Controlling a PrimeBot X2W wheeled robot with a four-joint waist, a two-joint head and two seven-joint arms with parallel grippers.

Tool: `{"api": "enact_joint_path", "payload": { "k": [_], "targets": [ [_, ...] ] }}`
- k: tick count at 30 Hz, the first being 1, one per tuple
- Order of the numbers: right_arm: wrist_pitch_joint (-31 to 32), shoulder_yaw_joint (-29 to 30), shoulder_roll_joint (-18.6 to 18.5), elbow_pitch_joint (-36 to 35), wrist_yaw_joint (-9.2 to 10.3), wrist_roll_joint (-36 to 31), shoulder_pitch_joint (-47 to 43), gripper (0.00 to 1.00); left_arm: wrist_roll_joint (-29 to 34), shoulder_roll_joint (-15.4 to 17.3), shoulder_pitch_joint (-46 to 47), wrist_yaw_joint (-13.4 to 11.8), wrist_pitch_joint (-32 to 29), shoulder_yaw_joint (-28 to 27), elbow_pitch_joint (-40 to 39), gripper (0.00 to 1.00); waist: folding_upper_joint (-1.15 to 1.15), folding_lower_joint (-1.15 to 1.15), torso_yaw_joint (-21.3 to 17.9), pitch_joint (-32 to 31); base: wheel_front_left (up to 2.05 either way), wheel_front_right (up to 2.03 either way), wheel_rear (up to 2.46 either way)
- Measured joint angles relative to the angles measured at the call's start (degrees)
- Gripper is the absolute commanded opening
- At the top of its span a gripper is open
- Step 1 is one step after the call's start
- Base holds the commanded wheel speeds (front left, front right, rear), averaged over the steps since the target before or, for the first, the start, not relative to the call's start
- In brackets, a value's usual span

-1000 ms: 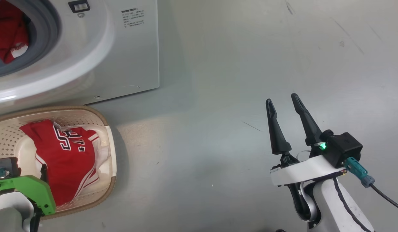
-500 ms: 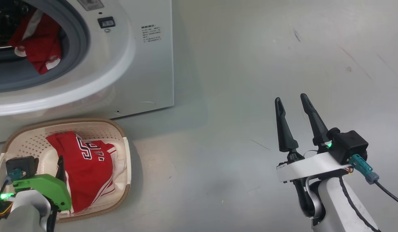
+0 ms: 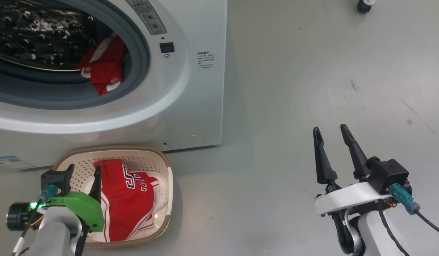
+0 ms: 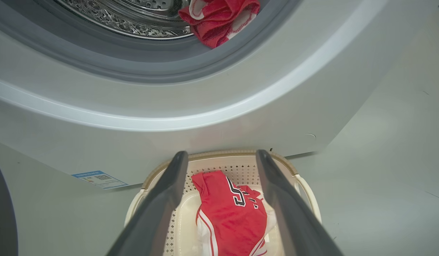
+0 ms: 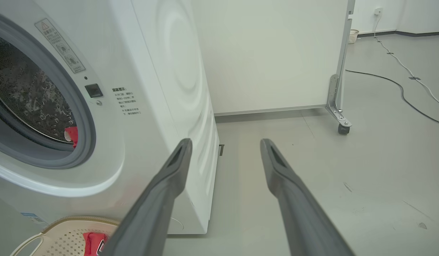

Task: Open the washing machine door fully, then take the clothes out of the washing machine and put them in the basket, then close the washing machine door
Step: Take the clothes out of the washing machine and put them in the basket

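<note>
The white washing machine [image 3: 194,106] stands with its opening uncovered. Red clothes [image 3: 104,69] lie on the grey gasket at the drum's mouth, also visible from the left wrist [image 4: 219,17]. A red jersey [image 3: 125,199] lies in the cream basket [image 3: 168,177] on the floor in front of the machine. My left gripper [image 3: 83,170] hovers over the basket's left side, open and empty; its fingers frame the jersey [image 4: 230,213]. My right gripper [image 3: 330,128] is open and empty over bare floor to the right. A dark curved edge [image 4: 0,213] may be the washing machine door; I cannot tell.
A blue label [image 3: 9,161] sticks low on the machine's front. A wheeled white partition [image 5: 343,128] stands behind the machine on the right, and a cable [image 5: 401,89] runs across the grey floor beyond it.
The head camera has swung, so the machine's opening and the basket sit further right and lower in the picture. My left gripper's fingers now show over the basket. Both grippers stay open.
</note>
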State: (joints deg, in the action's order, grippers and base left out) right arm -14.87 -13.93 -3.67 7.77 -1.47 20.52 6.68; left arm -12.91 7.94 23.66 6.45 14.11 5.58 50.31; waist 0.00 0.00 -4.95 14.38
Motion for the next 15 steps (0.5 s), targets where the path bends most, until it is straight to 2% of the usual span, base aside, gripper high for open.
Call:
{"api": "enact_joint_path", "payload": {
  "k": [10,15],
  "targets": [
    [0.0,-0.2,0.0,1.6,-0.9,0.1,-3.6,1.0,-0.7,-2.1,-5.1,0.4,0.2,0.7,-4.7,1.0,0.0,0.0,3.9,-7.0,0.0,0.0,0.0],
    [0.0,-0.5,0.0,2.0,-1.0,0.2,-5.3,1.0,-0.7,-1.9,-7.2,0.4,0.2,0.3,-11.1,1.0,0.0,0.0,5.1,-10.4,0.0,0.0,0.0]
  ]
}}
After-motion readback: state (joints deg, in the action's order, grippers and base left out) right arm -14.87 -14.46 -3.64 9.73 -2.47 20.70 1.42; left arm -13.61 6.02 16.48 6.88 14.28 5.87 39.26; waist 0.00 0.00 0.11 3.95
